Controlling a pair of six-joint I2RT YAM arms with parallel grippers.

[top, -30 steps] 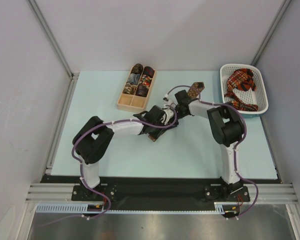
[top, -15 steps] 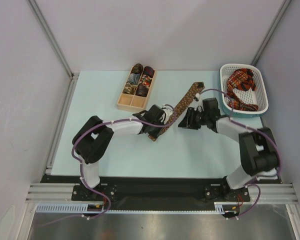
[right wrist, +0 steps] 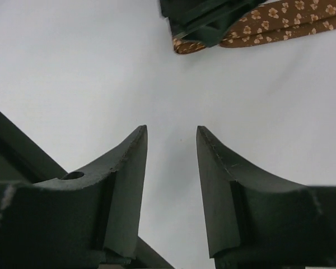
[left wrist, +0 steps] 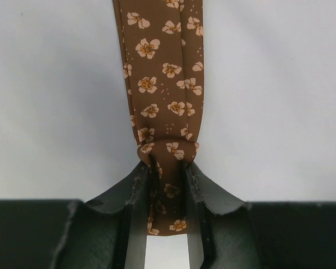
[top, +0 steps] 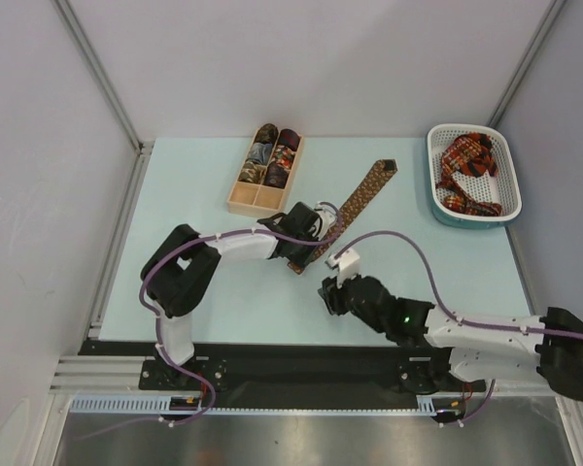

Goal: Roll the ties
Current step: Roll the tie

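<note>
Brown tie (top: 361, 190) lay flat on the table (top: 194, 184), running diagonally from its pointed end near the far middle down to the left gripper (top: 304, 254) mid-table. Left jaws were clamped on the tie's near end. In the left wrist view the fabric (left wrist: 165, 84) was bunched between the fingers (left wrist: 135, 196) and the rest of the strip ran straight ahead, both long edges lying on bare table. Right gripper (top: 326, 294) was raised above the table toward the front edge, just short of the tie's near end and not touching it. Its jaws stood parted with only table surface between them. In the right wrist view the tie end (right wrist: 280, 22) and the left fingers (right wrist: 204, 22) sat at the top edge, apart from the right fingertips (right wrist: 131, 168). Wooden box (top: 241, 204) sat beyond the left gripper, beside the tie, with rolled ties (top: 275, 155) in its far compartments. White basket (top: 432, 160) sat at the far right corner holding red plaid ties (top: 466, 165), well apart from the brown one, with open table between them.
</note>
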